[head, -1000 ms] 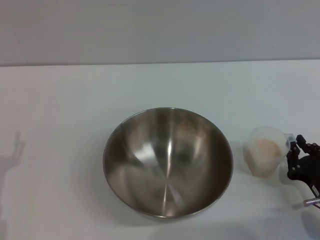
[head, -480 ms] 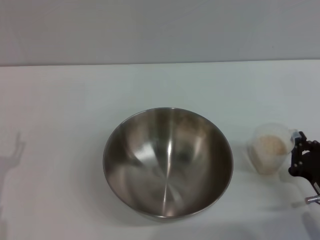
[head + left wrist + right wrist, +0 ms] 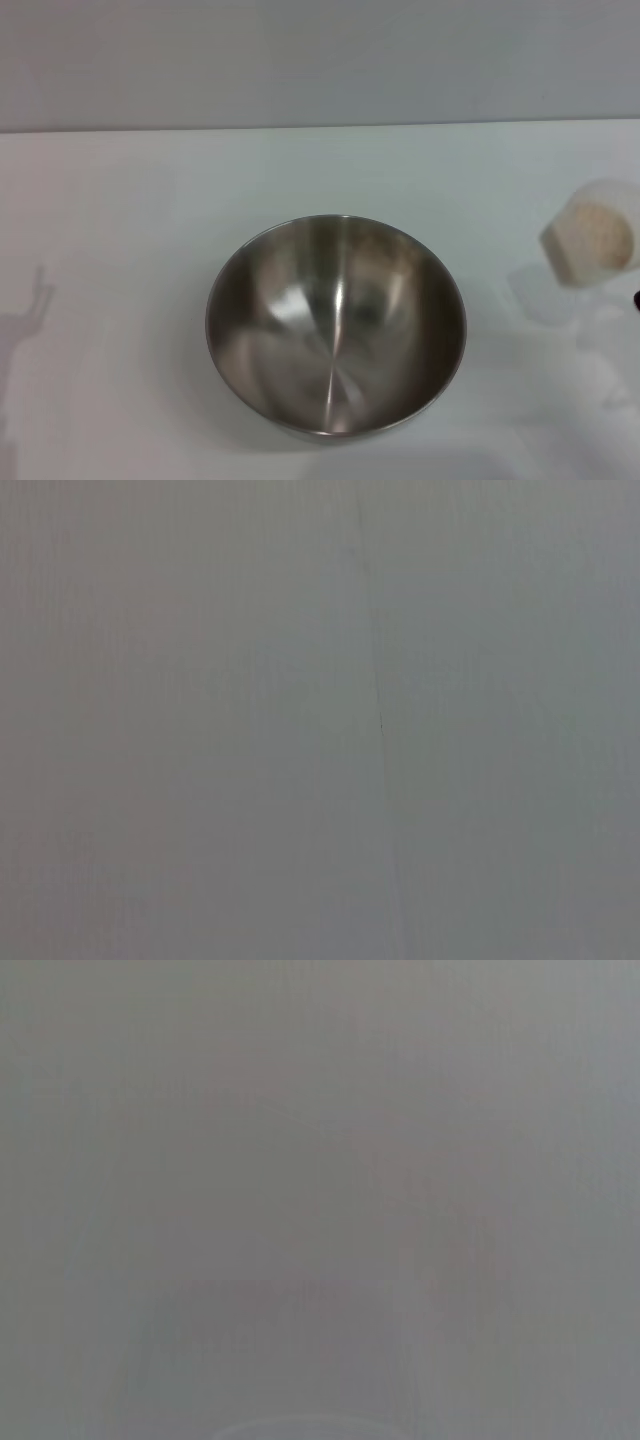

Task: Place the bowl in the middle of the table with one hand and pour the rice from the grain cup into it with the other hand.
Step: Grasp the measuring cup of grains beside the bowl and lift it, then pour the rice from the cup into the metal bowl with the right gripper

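Note:
The steel bowl (image 3: pixel 336 325) stands upright and empty near the middle of the white table (image 3: pixel 130 220) in the head view. The clear grain cup (image 3: pixel 591 238) hangs in the air at the far right, off the table and tilted, with beige rice (image 3: pixel 600 236) showing inside. Its pale shadow (image 3: pixel 545 292) lies on the tabletop below. Of my right gripper (image 3: pixel 637 298) only a dark sliver shows at the right edge, just below the cup, which it holds aloft. My left gripper is out of view; both wrist views show only plain grey.
A grey wall (image 3: pixel 320 60) rises behind the table's far edge. A faint shadow of an arm (image 3: pixel 30 310) falls on the tabletop at the far left. Bare white surface lies between the bowl and the cup.
The grain cup has risen off the table and moved up and to the right, tilting as it went. The right gripper has slid almost wholly out of the picture. The bowl has stayed put.

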